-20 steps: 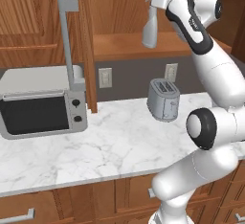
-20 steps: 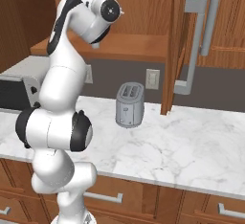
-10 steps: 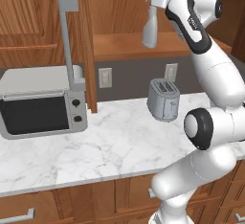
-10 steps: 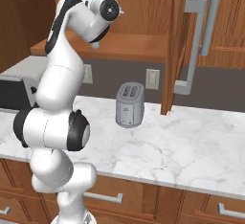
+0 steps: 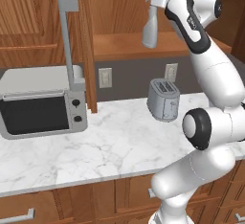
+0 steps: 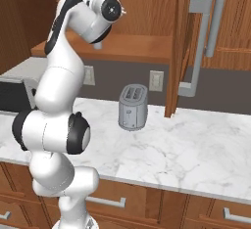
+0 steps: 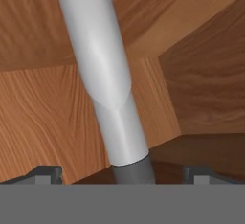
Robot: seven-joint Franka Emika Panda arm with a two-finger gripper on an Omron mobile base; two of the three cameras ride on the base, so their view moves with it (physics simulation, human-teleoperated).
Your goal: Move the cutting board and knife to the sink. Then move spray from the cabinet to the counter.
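Pale grey-white and slim, the spray stands on the wood shelf inside the open cabinet, above the counter. Seen from the hand, its smooth body tapers through a rounded shoulder into a narrower neck that meets a dark collar, and this neck lies between the two dark fingertips of the gripper, which stand wide apart on either side without touching it. Nothing is held yet. Judged by its shape, the bottle is probably light, rigid plastic with a slick, curved surface; being tall on a small base it could tip easily if nudged. The neck or the shoulder just beyond it looks the surest place to close on, since the flare would stop it slipping through. Surroundings: warm brown wood grain on the shelf and cabinet walls; a long grey bar handle on the open door; white marble with grey veins below, carrying a boxy grey toaster and a grey microwave.
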